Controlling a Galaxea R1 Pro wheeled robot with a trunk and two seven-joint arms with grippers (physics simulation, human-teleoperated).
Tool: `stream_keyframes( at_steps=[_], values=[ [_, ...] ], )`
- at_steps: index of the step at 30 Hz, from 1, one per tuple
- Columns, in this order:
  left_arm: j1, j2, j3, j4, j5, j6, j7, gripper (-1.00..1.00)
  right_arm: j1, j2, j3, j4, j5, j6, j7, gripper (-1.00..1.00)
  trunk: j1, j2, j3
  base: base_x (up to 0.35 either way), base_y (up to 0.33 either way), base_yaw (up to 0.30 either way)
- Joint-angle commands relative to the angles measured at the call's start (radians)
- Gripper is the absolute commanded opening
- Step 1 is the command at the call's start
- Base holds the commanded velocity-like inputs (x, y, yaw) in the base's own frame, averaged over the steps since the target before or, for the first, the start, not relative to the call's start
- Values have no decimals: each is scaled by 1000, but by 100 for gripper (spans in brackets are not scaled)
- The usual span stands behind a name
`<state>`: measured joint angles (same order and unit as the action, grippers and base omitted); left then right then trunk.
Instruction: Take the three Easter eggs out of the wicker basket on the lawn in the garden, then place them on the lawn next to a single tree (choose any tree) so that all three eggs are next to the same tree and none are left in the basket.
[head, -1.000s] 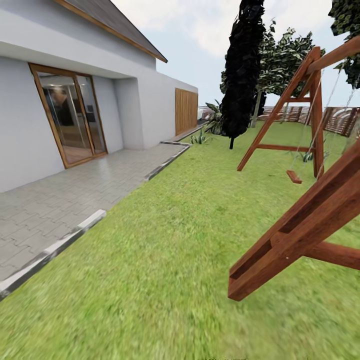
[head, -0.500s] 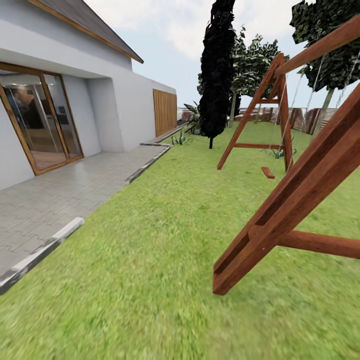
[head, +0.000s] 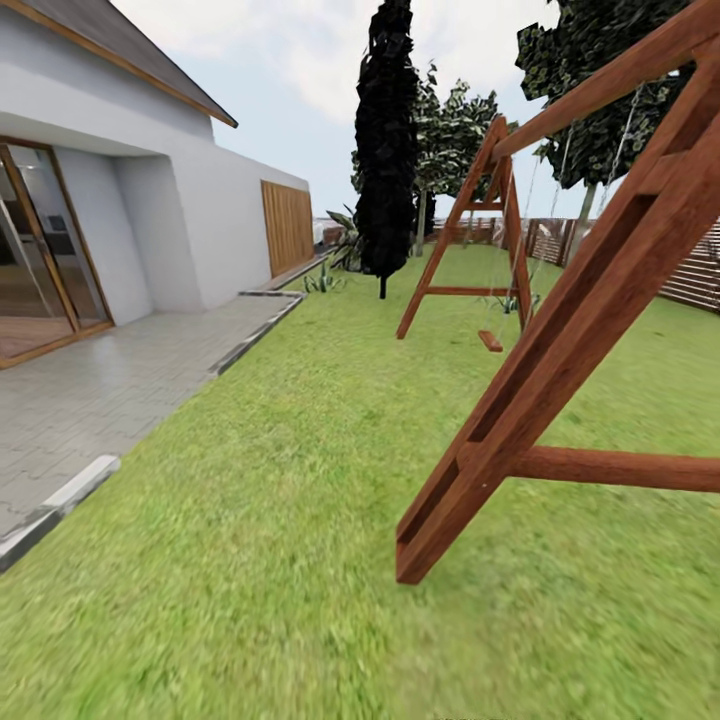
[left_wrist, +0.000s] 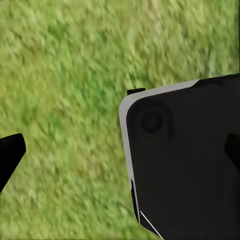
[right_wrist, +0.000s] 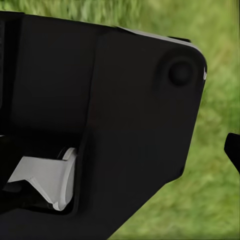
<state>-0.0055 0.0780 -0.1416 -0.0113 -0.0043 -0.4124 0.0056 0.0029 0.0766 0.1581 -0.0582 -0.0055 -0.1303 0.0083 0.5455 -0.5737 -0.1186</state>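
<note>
Looking ahead, the head view shows lawn (head: 280, 480), a swing frame (head: 560, 330) and a house (head: 120, 200); wrist views show dark robot parts over grass, finger state unclear.

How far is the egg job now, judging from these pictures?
Nothing looks done yet. The head view shows the lawn, a wooden swing frame, a paved patio by the house, and trees near the fence. No eggs or basket are in sight, so the robot seems on its way. Finding the basket, taking out three eggs and placing them by one tree all remain.
</note>
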Motion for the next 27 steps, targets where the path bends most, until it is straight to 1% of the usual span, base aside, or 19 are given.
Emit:
stream_keyframes(
  at_steps=[1,27],
  values=[
    [-1,0,-5,1,0,-3,1,100,0,0,3,-1,-1,-2,1,100,0,-1,-1,0,0,-270],
    [-1,0,-4,1,0,-3,1,100,0,0,3,0,-1,-2,1,100,0,-1,18,0,0,-267]
  ],
)
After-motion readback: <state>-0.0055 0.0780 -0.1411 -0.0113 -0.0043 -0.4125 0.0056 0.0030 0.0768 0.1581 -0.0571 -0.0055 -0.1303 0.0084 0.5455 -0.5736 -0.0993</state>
